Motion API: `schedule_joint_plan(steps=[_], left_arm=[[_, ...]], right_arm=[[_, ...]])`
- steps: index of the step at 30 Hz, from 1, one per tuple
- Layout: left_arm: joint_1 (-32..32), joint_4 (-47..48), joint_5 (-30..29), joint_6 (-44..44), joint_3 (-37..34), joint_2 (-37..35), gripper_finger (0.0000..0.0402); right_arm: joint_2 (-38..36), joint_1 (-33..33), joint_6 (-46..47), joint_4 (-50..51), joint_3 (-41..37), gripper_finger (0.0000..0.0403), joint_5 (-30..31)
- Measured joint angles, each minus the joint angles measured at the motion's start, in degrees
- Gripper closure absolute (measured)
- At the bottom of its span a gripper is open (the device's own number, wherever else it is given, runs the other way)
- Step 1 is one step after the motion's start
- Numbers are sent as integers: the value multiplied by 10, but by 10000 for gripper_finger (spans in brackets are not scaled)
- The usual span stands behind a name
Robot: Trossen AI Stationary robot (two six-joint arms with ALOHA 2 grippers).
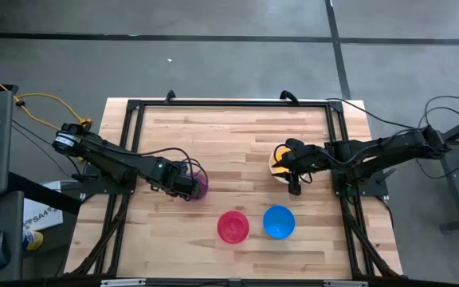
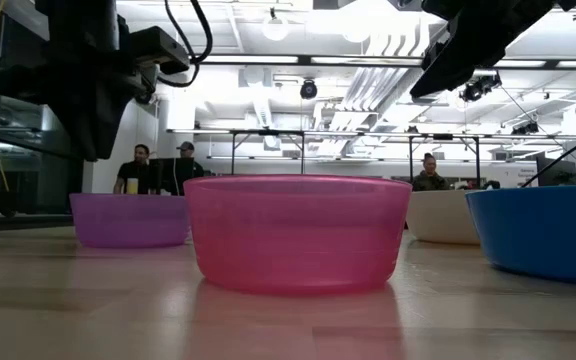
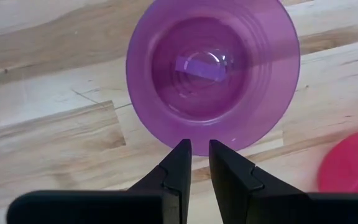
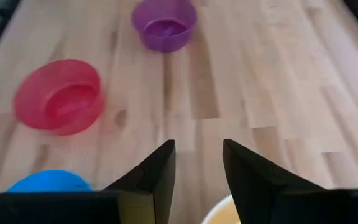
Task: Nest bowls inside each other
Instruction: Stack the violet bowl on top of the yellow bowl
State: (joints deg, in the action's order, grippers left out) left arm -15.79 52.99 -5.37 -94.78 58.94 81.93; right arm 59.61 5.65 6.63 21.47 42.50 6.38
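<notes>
A: Where were the bowls on the bench (image 1: 237,135)?

B: The pink-red bowl (image 1: 233,226) and the blue bowl (image 1: 278,222) stood just beside each other near the front edge. The purple bowl (image 1: 201,184) sat over on the left, well apart from them. On the right a yellow bowl (image 1: 277,159) showed partly under the right arm; in the low view a cream-white bowl (image 2: 444,216) stood about there, and I could not tell whether the yellow one sat inside it.

A: And the left gripper (image 1: 188,188)?

B: It hung over the purple bowl's rim. From its wrist camera its fingers (image 3: 180,165) stood close together with only a narrow gap, holding nothing, their tips at the near edge of the bowl.

A: The right gripper (image 1: 294,185)?

B: It was beside the yellow bowl, pointing left across the bench. Its fingers (image 4: 163,168) were parted and empty, with bare wood between them and the bowl's rim at the bottom edge of that view.

A: Anyone around?

B: People (image 2: 158,168) sat in the room beyond the bench.
</notes>
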Motion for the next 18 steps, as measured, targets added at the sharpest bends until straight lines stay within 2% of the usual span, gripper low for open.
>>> schedule_joint_plan(steps=[3, 11, 18], left_arm=[[0, 0, -3, -4, 0, 0, 343], [0, 2, -23, -86, 0, 0, 343], [0, 70, -6, -152, 0, 6, 343]], right_arm=[[0, 0, -9, -5, 0, 275, 22], [0, 0, -22, -27, 0, 275, 40], [0, 0, -22, -27, 0, 275, 40]])
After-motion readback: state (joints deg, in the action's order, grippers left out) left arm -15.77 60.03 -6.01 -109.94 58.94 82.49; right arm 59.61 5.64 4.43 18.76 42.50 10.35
